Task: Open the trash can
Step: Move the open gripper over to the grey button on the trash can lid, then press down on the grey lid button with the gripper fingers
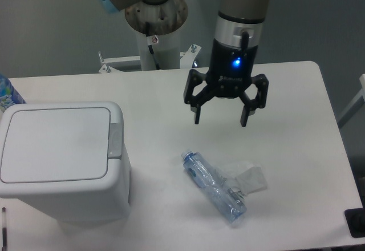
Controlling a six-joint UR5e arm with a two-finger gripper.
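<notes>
I can see pale lettering on the black body of the gripper, just under its lit blue lamp, but it is too blurred for me to read. The clear plastic bottle carries a blue band near its blue cap and a label further down; I cannot make out any words on either.

I take the trash can as my landmark. It stands on the white table at the lower left of the view, its flat lid down and the small grey latch on the lid's right edge. Its left side is cut off by the frame, and I see only a narrow strip of its front wall.

To the right of the trash can and well apart from it, the gripper hangs above the table with its fingers spread wide and nothing between them. I cannot tell how high over the tabletop it is. The bottle lies on its side to the lower right of the trash can, below the gripper, cap end pointing toward the bin. A crumpled clear wrapper lies against the bottle's far side; its edges fade into the table.

Behind the trash can's upper left corner, a blue and green object is mostly cut off by the frame, so I cannot say what it is. A dark object at the far lower right is also cut off.
</notes>
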